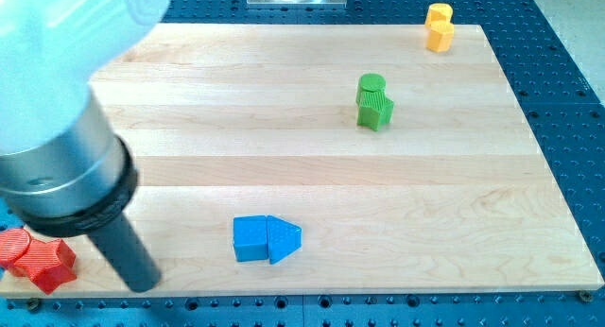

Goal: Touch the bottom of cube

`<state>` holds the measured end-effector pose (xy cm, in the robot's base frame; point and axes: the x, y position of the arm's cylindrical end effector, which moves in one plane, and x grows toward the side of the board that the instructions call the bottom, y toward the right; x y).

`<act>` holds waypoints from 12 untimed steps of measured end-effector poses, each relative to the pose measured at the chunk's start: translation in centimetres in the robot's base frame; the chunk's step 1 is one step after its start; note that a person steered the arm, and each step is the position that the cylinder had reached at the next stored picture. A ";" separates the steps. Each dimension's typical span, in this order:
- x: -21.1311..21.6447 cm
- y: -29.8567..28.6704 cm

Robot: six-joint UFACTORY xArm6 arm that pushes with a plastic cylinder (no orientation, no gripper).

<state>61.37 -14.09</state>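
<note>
A blue cube (250, 239) lies near the view's bottom centre, touching a blue wedge-shaped block (284, 239) on its right. My tip (142, 284) is at the end of the dark rod, near the board's bottom-left edge, well to the left of and slightly below the blue cube. Red blocks (36, 259) lie just left of the rod at the bottom-left corner.
A green cylinder and green block (373, 101) stand together right of centre. Yellow blocks (439, 26) sit at the top right corner. The arm's large pale body (57, 100) hides the board's left side. The wooden board (312, 176) lies on a blue perforated table.
</note>
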 end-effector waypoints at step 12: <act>0.4 10.1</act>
<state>61.81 -3.94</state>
